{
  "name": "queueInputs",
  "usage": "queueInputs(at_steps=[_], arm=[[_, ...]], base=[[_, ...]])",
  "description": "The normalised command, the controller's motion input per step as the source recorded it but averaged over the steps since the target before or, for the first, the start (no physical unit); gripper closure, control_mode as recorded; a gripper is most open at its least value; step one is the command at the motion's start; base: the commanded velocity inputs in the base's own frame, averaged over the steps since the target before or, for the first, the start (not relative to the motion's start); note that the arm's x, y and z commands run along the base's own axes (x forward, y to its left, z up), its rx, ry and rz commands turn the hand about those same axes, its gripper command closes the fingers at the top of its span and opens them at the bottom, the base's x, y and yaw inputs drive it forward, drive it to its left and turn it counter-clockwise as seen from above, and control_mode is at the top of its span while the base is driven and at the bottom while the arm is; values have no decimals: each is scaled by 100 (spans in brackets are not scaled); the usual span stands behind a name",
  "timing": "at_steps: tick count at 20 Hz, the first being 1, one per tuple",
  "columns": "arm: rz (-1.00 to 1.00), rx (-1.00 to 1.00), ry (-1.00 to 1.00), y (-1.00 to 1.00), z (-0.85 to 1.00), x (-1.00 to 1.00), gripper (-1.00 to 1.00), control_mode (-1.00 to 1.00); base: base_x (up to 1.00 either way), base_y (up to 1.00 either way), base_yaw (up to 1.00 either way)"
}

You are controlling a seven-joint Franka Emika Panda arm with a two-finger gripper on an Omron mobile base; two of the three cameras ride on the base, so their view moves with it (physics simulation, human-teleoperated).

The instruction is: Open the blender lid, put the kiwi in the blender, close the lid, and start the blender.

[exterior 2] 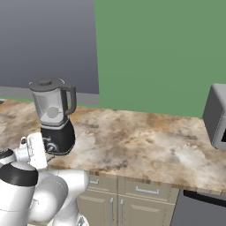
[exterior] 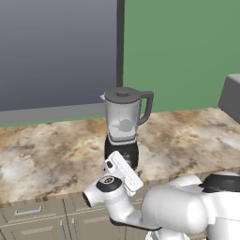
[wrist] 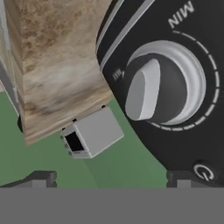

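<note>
Jaws stand wide: your gripper (wrist: 109, 177) faces the silver dial (wrist: 162, 85) on the blender (exterior: 123, 129), near the marble counter's (exterior: 187, 136) front edge. Blender lid (exterior: 123, 93) sits on the jar. Green wall (exterior 2: 167, 48) behind; grey microwave (exterior 2: 217, 115) toward the right end.

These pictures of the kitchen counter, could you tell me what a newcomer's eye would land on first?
The blender stands out first, upright near the front edge of the marbled counter, the blender lid on its jar. In the hand view the silver dial on the black base looms close, with the gripper pointed at it, fingertips apart. A grey box-shaped appliance sits at the counter's far right.
</note>
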Motion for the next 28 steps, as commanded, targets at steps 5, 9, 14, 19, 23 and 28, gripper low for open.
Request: queueInputs(at_steps=[5,9,14,19,23,28], arm=[[2,-1,-14,2,4,1,-100,-100],[2,-3,-8,5,1,14,-100,-100],[2,-2,-5,5,-5,27,-100,-100],[5,-3,0,17,-31,36,-100,-100],[8,-2,0,24,-36,30,-100,-100],[9,0,0,22,-13,51,-100,-100]], base=[[0,0,0],[0,0,0],[0,0,0],[0,0,0],[0,0,0],[0,0,0]])
